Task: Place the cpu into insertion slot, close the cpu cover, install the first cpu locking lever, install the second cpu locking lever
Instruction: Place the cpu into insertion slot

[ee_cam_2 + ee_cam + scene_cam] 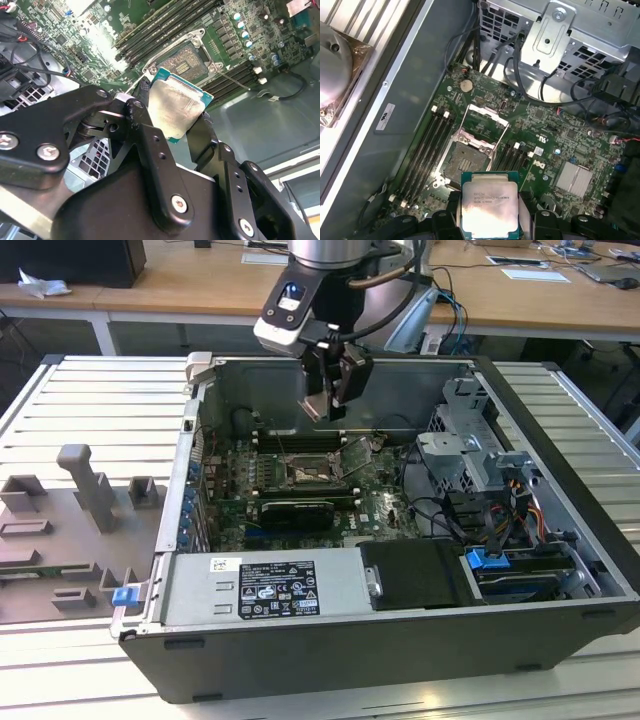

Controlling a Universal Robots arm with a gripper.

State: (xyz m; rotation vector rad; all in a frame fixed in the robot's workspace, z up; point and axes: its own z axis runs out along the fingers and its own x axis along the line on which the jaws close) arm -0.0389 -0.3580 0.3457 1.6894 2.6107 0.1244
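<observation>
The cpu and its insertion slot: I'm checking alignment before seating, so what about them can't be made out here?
- cpu: contact side faces away in both wrist views; fingers of the gripper cover its gripped edges.
- insertion slot: nearest edge hidden behind the cpu in both wrist views; pins too small in the exterior view.

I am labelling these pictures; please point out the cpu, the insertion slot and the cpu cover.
cpu (490,202): first wrist view, middle of its silvery top face.
insertion slot (466,165): first wrist view, middle of its contact field.
cpu cover (488,114): first wrist view, one bar of the open frame.
</observation>
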